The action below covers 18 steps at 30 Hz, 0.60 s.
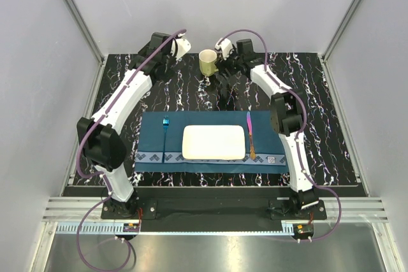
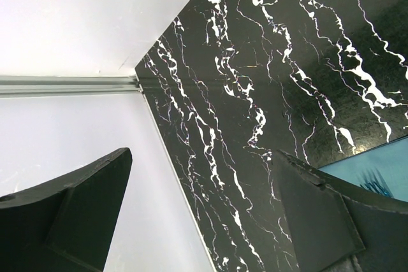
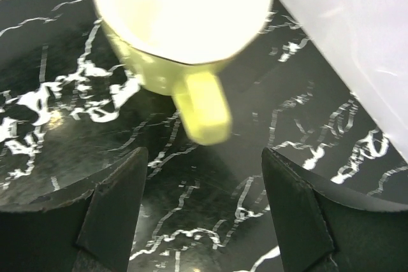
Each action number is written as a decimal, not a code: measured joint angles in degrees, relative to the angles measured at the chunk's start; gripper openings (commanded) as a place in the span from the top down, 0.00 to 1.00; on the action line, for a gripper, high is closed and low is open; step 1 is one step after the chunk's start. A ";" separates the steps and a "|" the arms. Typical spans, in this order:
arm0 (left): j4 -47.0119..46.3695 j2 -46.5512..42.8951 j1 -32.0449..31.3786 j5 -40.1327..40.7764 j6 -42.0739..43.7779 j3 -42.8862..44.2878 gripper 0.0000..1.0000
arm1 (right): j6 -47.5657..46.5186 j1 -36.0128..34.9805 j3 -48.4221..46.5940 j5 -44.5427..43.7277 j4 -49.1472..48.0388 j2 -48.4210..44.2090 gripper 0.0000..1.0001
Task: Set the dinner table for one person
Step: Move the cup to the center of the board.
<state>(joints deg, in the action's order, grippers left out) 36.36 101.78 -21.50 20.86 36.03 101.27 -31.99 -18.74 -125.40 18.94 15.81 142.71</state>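
The dinner table (image 1: 306, 87) is a black marble-veined top. On it lies a dark blue placemat (image 1: 153, 133) carrying a white rectangular plate (image 1: 213, 142), a blue fork (image 1: 165, 133) to the plate's left and a pink-bladed knife (image 1: 250, 133) to its right. A pale yellow mug (image 1: 207, 62) stands at the back centre; in the right wrist view the mug (image 3: 178, 14) shows its handle (image 3: 203, 107) pointing at my right gripper (image 3: 204, 157), which is open just short of it, touching nothing. My left gripper (image 2: 201, 157) is open and empty above the back left of the dinner table (image 2: 268, 81).
White enclosure walls (image 1: 191, 4) and aluminium posts (image 1: 75, 11) bound the table at back and sides. A corner of the blue placemat (image 2: 376, 167) shows in the left wrist view. The wall (image 3: 357, 36) is close behind the mug.
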 measured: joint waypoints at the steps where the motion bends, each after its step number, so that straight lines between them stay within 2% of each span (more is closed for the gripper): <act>1: 0.00 0.00 -0.13 0.20 0.13 0.00 0.01 | 0.33 0.31 0.00 0.07 -0.39 0.00 0.22; 18: 0.00 1.20 -1.77 2.40 2.80 2.27 0.01 | 4.31 1.25 -0.04 5.03 -1.49 0.00 0.26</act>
<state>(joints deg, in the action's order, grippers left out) 36.36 102.98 -23.27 23.27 38.83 103.55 -27.68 -17.50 -125.45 23.97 14.33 142.71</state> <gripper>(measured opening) 0.984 0.746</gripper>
